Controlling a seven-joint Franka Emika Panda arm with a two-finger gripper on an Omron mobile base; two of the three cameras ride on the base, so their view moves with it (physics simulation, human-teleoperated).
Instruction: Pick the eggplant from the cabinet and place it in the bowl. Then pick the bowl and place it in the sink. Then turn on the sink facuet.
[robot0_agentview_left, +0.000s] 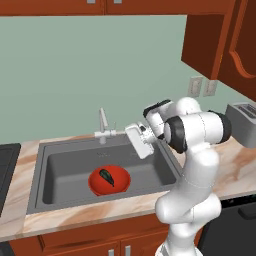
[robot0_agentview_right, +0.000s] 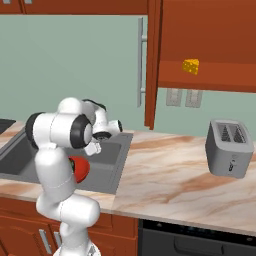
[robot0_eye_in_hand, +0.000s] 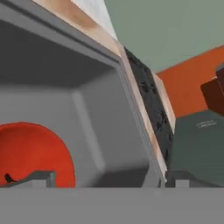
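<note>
The red bowl (robot0_agentview_left: 121, 183) sits on the floor of the dark grey sink (robot0_agentview_left: 57, 167), with the small black eggplant (robot0_agentview_left: 106, 176) lying in it. My gripper (robot0_agentview_left: 129, 136) hovers over the sink's back right part, just right of the faucet (robot0_agentview_left: 103, 124) and close to its side lever, pointing left. In the hand view the fingertips (robot0_eye_in_hand: 41, 177) stand wide apart with nothing between them; the gripper (robot0_eye_in_hand: 113, 178) is open, and the bowl (robot0_eye_in_hand: 35, 153) shows at lower left. The cabinet (robot0_agentview_right: 210, 45) hangs open at upper right.
A yellow cheese wedge (robot0_agentview_right: 190, 66) lies on the cabinet shelf beside the open door's silver handle (robot0_agentview_right: 141, 62). A grey toaster (robot0_agentview_right: 229, 147) stands on the counter to the right. A black stove (robot0_agentview_left: 5, 165) borders the sink's left side.
</note>
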